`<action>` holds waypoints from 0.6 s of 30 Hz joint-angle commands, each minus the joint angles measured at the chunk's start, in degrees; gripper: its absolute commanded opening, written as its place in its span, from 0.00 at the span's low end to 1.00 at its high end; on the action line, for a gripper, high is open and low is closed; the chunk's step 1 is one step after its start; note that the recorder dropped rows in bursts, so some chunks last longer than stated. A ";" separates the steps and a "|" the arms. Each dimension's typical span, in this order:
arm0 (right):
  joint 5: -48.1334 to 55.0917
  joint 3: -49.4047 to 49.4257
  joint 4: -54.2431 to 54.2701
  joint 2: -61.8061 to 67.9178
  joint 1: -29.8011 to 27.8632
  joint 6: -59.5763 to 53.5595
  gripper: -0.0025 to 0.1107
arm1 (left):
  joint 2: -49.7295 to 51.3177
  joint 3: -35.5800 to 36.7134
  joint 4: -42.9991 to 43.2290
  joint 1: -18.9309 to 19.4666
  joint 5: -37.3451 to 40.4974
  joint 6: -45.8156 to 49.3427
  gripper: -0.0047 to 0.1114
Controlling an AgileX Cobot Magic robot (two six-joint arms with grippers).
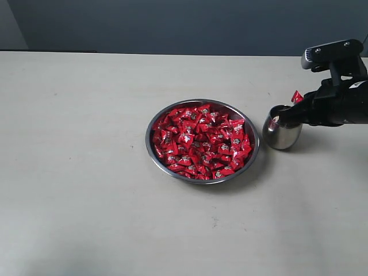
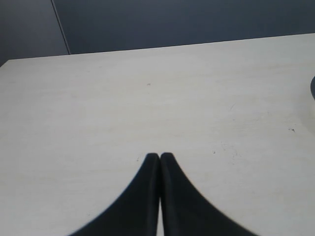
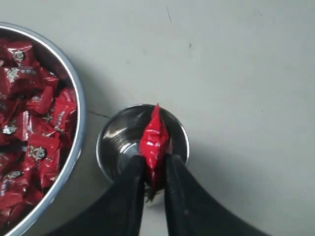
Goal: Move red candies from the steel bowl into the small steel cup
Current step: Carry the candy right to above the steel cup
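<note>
At the exterior view's right, the right gripper (image 3: 154,164) is pinching one probably light, slippery, crinkly red-wrapped candy (image 3: 155,137) by one end above the small rounded steel cup (image 3: 115,147), while the left gripper (image 2: 160,156) is sitting closed and empty.

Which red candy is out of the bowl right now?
The candy pinched in the right end effector, held over the small steel cup; the other candies all lie in the steel bowl.

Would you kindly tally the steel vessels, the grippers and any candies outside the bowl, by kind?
Steel bowl: 1
Steel cup: 1
Candy outside the bowl: 1, pinched in the right gripper
Grippers: 2, the right gripper and the left gripper
Total: 5
</note>
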 commanded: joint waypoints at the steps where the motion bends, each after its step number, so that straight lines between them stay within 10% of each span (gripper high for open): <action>1: -1.96 0.11 0.18 -0.37 0.12 -0.21 0.16 | -0.27 -0.48 0.11 -0.31 -0.29 -0.07 0.04; 18: 2.77 -5.10 0.35 7.43 0.12 -0.30 0.16 | -0.27 -0.48 0.11 -0.31 -0.29 -0.07 0.04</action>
